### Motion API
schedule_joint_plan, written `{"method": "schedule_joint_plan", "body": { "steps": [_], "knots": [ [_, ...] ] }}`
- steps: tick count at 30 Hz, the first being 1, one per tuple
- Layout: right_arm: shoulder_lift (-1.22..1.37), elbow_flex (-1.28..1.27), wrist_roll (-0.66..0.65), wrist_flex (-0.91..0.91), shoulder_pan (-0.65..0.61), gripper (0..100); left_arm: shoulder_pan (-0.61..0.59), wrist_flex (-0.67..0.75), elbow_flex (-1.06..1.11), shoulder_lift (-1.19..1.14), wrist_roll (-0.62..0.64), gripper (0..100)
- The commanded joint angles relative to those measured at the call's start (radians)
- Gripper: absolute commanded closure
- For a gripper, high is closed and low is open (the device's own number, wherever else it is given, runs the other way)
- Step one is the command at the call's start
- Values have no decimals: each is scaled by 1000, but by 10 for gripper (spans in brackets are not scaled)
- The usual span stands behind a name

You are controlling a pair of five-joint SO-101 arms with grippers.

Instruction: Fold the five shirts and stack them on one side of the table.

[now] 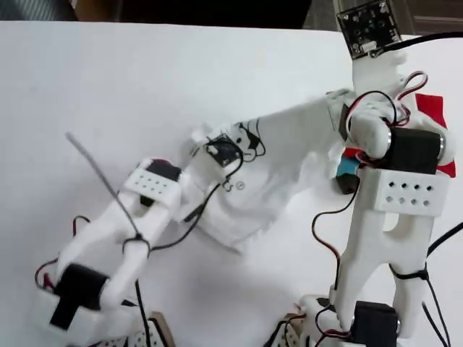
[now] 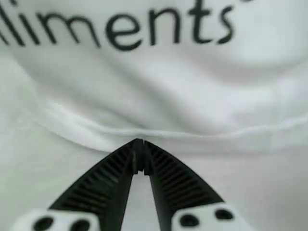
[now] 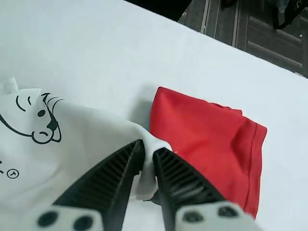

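White table (image 1: 108, 79) has 1 white shirt (image 1: 268, 166) near the middle, lying between both grippers. Left gripper (image 2: 138, 161) is closed, tips at its hem; right gripper (image 3: 147, 156) is clamped on a corner, just beside a folded red shirt (image 3: 207, 139).

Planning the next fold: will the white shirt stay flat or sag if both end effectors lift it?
Probably sags: the white shirt drapes and wrinkles between the left end effector and right end effector. Likely light, since a small edge pinch seems to hold it.

Folded red shirt (image 3: 207, 139) lies just beside right pincer (image 3: 148, 147).
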State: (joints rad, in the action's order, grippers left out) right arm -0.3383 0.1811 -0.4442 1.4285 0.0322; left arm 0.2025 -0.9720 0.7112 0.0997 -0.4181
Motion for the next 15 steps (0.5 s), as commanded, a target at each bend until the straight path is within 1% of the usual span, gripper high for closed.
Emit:
{"method": "schedule_joint_plan", "body": {
  "steps": [1, 3, 5, 8, 11, 13, 15],
  "knots": [
    [-7, -20, 8, 2, 2, 976, -124, 20, -105, -78, -9, 974],
    [-2, -46, 8, -7, 4, 976, -203, 6, -176, -121, -11, 974],
    [1, -81, 6, -47, 10, 976, -258, -41, -251, -157, -44, 974],
    [2, -152, 6, -137, 24, 976, -311, -123, -357, -181, -92, 972],
    [2, -218, 6, -206, 28, 976, -367, -186, -463, -181, -100, 970],
    [1, -253, 6, -226, 30, 976, -379, -250, -535, -181, -98, 970],
    [-4, -273, 6, -240, 36, 976, -348, -338, -590, -181, -94, 969]
  ]
}}
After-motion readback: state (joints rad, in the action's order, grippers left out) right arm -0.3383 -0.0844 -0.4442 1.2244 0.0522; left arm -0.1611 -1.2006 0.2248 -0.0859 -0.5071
